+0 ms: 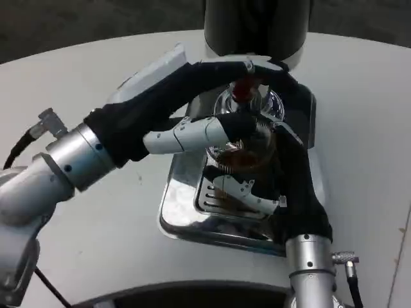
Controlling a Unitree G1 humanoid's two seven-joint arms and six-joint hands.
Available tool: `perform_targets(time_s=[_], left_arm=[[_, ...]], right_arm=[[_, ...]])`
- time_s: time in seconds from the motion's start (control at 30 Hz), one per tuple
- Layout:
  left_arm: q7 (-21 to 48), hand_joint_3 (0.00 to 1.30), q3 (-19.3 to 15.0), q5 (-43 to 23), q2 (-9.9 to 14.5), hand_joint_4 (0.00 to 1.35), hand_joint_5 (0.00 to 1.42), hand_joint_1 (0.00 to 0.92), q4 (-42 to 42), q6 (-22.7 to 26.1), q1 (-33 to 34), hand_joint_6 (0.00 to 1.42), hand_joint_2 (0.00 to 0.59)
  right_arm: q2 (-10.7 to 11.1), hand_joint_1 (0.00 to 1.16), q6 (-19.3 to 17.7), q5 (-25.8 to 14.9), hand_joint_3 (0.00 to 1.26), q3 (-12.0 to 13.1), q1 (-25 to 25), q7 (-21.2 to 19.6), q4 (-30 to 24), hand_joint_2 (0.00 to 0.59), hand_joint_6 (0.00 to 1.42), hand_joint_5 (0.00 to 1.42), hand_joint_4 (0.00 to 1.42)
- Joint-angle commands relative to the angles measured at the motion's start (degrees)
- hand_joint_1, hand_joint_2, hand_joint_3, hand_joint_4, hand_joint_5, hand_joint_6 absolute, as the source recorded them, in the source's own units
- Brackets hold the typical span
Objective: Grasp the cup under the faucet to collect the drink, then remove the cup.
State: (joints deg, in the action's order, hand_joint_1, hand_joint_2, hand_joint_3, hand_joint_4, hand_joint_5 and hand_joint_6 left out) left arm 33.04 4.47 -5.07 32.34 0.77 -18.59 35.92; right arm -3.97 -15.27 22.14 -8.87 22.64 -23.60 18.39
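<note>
A clear cup (248, 156) with brown drink in it is held above the chrome drip tray (183, 215), under the faucet with its red knob (242, 91). My right hand (297, 186) comes up from the lower right and wraps around the cup; its fingers reach across the cup's front. My left hand (170, 96) reaches in from the left. Its fingers lie over the top of the faucet lever (253, 65) and its thumb (192, 135) stretches below, toward the cup's rim. Both hands hide much of the cup.
The dark drink dispenser (257, 25) rises at the back centre, on the round white table (96, 212). The tray's raised chrome rim runs along the front. The table edge curves close to my body at the bottom.
</note>
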Motion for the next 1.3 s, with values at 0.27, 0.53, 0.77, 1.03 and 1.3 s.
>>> perform_targets(time_s=[0.27, 0.53, 0.77, 1.03, 1.3], left_arm=[[2.09, 0.36, -0.25, -1.48, 0.16, 0.16, 0.19, 0.0, 1.86, 6.07, -3.49, 0.04, 0.097], [2.5, 0.32, -1.54, -7.38, -1.79, 0.05, 0.13, 0.0, 0.45, 10.74, -4.55, 0.04, 0.098], [2.52, 0.25, -3.93, -15.08, -4.29, 0.0, 0.11, 0.0, -2.18, 17.98, -5.95, 0.04, 0.096], [3.66, 0.06, -5.34, -18.72, -5.07, 0.0, 0.08, 0.0, -4.02, 21.69, -5.78, 0.03, 0.088], [5.02, 0.0, -6.17, -19.35, -5.21, 0.0, 0.06, 0.0, -6.37, 22.13, -4.96, 0.01, 0.085]], right_arm=[[0.47, 1.02, -0.16, 0.18, 0.52, 0.84, -0.18, -1.57, 0.94, 0.174, 0.58, 0.69, 0.62], [1.03, 1.03, 0.07, 0.73, 0.61, 0.91, -0.91, -1.78, -0.77, 0.166, 0.67, 0.78, 0.68], [1.11, 1.05, 0.5, 1.24, 0.66, 0.85, -1.81, -1.73, -3.19, 0.149, 0.76, 0.85, 0.73], [1.27, 1.04, 1.53, 1.09, 0.68, 0.95, -3.27, -1.11, -5.72, 0.144, 0.78, 0.87, 0.74], [1.43, 1.02, 1.92, 1.05, 0.69, 1.01, -4.58, -0.76, -7.14, 0.144, 0.78, 0.87, 0.74]])
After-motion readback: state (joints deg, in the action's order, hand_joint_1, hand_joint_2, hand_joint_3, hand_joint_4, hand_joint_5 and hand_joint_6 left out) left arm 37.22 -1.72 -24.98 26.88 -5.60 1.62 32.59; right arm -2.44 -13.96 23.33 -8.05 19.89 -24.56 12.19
